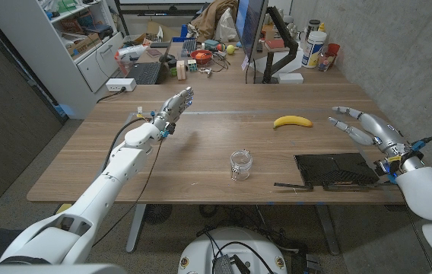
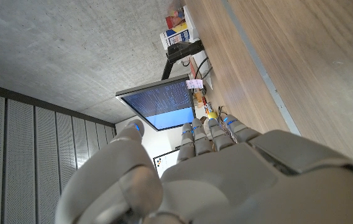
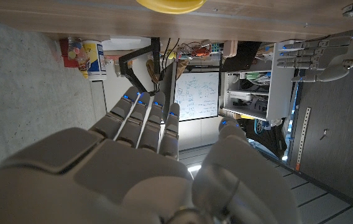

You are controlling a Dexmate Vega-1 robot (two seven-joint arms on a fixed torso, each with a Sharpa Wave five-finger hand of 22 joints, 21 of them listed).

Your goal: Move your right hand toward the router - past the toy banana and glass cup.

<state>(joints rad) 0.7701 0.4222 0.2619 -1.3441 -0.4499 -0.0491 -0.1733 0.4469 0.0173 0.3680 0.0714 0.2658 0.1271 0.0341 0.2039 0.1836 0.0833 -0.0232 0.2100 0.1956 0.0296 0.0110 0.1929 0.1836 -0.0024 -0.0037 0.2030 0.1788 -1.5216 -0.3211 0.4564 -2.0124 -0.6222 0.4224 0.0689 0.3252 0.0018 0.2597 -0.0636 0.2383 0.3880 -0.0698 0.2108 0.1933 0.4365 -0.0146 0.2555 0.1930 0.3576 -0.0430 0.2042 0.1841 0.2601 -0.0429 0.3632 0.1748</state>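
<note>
- Right hand [image 1: 364,128], fingers spread and empty, hovers beside the black router [image 1: 335,169].
- Toy banana [image 1: 292,121] and glass cup [image 1: 240,164] lie nearby.
- Left hand [image 1: 172,109] is raised, fingers extended, empty.

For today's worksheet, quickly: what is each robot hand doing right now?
Left robot hand: open, holding nothing.
Right robot hand: open, holding nothing.
</note>
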